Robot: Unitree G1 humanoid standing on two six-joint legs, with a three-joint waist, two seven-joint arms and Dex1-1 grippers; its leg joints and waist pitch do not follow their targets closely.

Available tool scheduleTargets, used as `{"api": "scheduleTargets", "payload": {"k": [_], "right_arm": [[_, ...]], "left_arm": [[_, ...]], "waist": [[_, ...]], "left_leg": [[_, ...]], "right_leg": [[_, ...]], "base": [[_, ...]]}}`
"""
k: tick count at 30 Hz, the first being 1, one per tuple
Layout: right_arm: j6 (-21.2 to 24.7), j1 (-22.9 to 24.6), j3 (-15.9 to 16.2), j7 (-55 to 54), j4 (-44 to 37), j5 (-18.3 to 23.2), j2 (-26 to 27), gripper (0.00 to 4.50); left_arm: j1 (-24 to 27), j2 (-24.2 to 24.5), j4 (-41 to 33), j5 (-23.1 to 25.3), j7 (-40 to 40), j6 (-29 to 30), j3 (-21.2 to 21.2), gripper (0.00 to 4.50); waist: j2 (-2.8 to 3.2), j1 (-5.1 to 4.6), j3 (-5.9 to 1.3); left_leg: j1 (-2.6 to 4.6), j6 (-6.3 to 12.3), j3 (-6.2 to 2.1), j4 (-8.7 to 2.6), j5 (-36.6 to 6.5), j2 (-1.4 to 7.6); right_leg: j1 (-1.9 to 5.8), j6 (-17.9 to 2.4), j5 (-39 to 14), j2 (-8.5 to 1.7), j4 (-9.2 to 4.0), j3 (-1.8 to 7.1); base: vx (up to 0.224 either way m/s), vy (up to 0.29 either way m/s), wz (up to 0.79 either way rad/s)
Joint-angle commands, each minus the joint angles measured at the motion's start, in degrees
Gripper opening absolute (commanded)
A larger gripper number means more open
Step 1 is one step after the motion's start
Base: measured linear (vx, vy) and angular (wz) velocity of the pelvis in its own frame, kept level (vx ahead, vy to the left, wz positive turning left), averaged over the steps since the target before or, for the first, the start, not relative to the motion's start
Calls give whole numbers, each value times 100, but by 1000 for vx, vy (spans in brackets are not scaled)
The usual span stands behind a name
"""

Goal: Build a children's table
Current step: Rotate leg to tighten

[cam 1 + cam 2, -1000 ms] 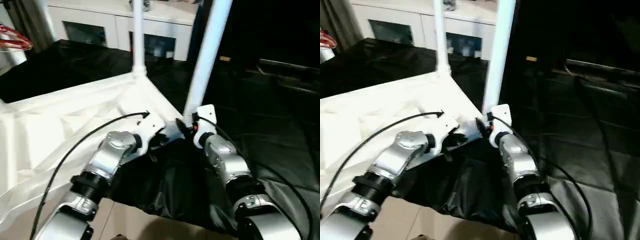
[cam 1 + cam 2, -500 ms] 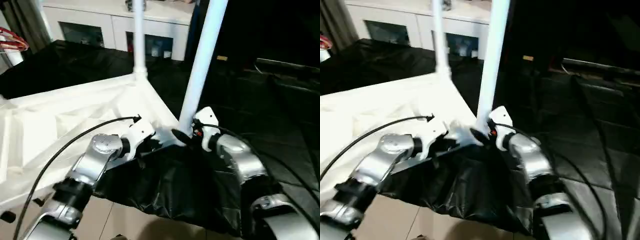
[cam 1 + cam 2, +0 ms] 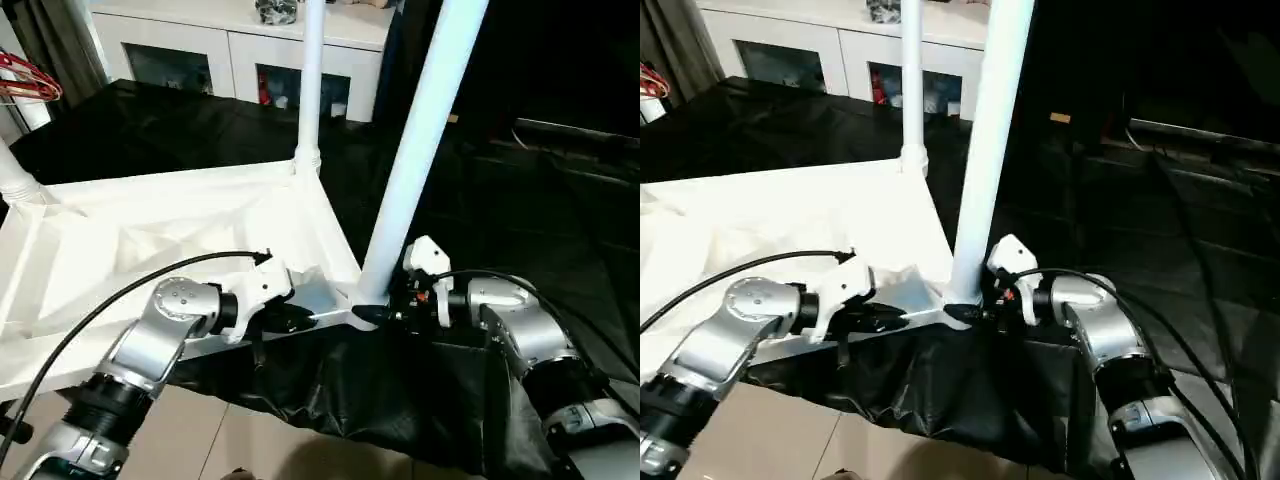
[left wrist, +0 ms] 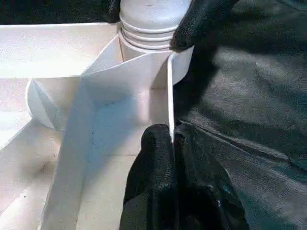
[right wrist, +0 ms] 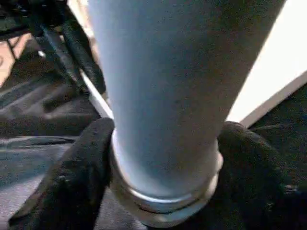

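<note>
Head views: tabletop (image 3: 150, 230) lies upside down on a surface draped in black sheet (image 3: 400, 400), ribbed underside up. Near corner leg (image 3: 415, 160) stands upright in its socket; a second leg (image 3: 310, 80) rises at the far corner, and the base of a third (image 3: 15, 180) shows at the far left corner. Left gripper (image 3: 300, 318) lies on the near edge beside the corner, probably steadying the top. Right gripper (image 3: 385, 312) sits at the base of the near leg, likely to turn or press it home. Leg tops run out of frame. White cabinet (image 3: 240, 50) behind.

Left wrist view: left gripper's fingers (image 4: 160, 163) are pressed together, pinching the thin upright edge wall of the tabletop (image 4: 110, 81). The socket collar sits just past them, with the other arm's black fingertip (image 4: 201, 21) against it.

Right wrist view: right gripper (image 5: 165, 158) is spread wide, one finger (image 5: 81, 163) on each side of the leg (image 5: 177, 86), touching its ringed collar. How deep the leg is seated is hidden. The left gripper's dark fingers show blurred behind.
</note>
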Motion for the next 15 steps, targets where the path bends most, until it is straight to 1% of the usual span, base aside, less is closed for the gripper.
{"api": "scheduleTargets", "payload": {"k": [1, 2, 4, 6, 10, 13, 15], "right_arm": [[106, -9, -32, 39, -130, 98, -102, 332], [118, -3, -32, 57, -143, 110, -102, 315], [135, 30, -9, 126, -192, 106, -98, 303], [137, 50, 2, 162, -215, 100, -96, 286], [159, 147, 32, 147, -285, 96, -48, 276], [275, 249, 2, -140, -347, 91, 128, 275], [386, 262, -52, -440, -299, 71, 291, 274]], "left_arm": [[-23, -39, -381, -267, -283, -120, 2, 0], [-20, -32, -389, -268, -286, -114, 2, 0], [-17, -14, -403, -284, -298, -105, -5, 0], [-15, -7, -405, -290, -298, -106, -9, 0], [-26, -59, -365, -255, -176, -126, -4, 0], [-101, -211, -191, -88, 150, -154, 12, 0], [-170, -327, -68, 3, 376, -159, 36, 0]], "waist": [[-21, -2, -416], [-16, -1, -414], [-24, -2, -405], [-20, 4, -401], [-22, 0, -402], [-23, 1, -401], [-20, -18, -386]], "left_leg": [[74, 350, -145, -376, -937, 395], [75, 351, -144, -377, -931, 394], [69, 348, -143, -376, -955, 388], [77, 329, -144, -378, -984, 388], [79, 320, -150, -385, -984, 395], [80, 300, -151, -386, -988, 394], [79, 286, -150, -392, -1039, 384]], "right_leg": [[287, -949, -1494, -622, -458, 442], [288, -949, -1504, -621, -462, 440], [287, -919, -1594, -624, -477, 439], [281, -880, -1704, -627, -489, 439], [280, -880, -1670, -623, -483, 439], [276, -869, -1680, -628, -486, 442], [265, -852, -1778, -622, -509, 440]], "base": [[0, 0, 0], [0, 0, 0], [0, 0, 0], [0, 0, 0], [0, 0, 0], [0, 0, 0], [0, 0, 0]]}}
